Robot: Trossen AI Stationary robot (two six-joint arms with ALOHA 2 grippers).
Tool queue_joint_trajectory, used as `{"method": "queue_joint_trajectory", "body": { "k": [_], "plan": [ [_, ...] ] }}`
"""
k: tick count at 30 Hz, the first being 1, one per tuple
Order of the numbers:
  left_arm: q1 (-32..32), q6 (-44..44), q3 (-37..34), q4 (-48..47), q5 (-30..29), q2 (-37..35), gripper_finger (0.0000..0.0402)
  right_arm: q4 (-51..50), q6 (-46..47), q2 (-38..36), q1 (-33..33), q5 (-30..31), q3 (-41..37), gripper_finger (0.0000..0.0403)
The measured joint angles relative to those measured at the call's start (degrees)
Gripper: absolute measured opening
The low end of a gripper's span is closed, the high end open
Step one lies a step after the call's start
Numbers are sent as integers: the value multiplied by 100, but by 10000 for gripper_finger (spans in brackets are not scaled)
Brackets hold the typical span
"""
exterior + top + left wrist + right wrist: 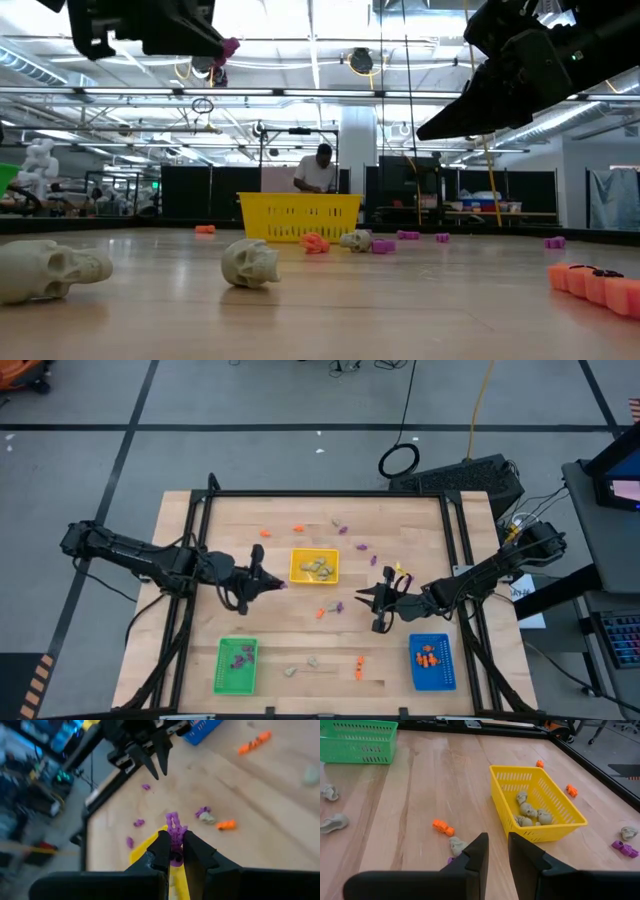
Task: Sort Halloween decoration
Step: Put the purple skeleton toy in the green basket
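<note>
My left gripper [278,585] hangs above the table just left of the yellow tray [314,566] and is shut on a purple trinket [173,831], which the low view also shows as a purple trinket [228,47] high up. My right gripper [366,598] hovers right of the table's middle, its fingers a narrow gap apart and empty [498,854]. Beige skulls [529,812] lie in the yellow tray. Purple pieces lie in the green tray [236,664], orange ones in the blue tray [432,661]. Loose trinkets lie scattered on the wood. My left gripper pinches the purple trinket between its two fingers by one end [175,851]. The rest of the piece sticks out past the fingertips. The fingers lie about level, pointing toward the table's right. The trinket is lifted clear of the table.
Below my right gripper lie an orange piece [443,827], a beige piece [457,844] and a purple one [338,605]. More purple and orange pieces sit near the far edge [342,528]. Two beige skulls [250,263] and an orange piece [358,666] lie near the near edge. A person [318,170] stands beyond the table.
</note>
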Motion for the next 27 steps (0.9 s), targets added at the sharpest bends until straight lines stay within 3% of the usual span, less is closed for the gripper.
{"method": "queue_joint_trajectory", "body": {
  "k": [5, 11, 27],
  "plan": [
    [0, 1166, 0, -9, -1, 1, 30, 0, 0, 0, 0, 0, 0, 59],
    [2, 1984, 0, -13, -56, 1, 30, 0, 0, 0, 0, 0, 0, 59],
    [4, 2082, 0, -15, -185, 1, 30, 90, 0, 0, 0, 2, 0, 59]
  ]
}}
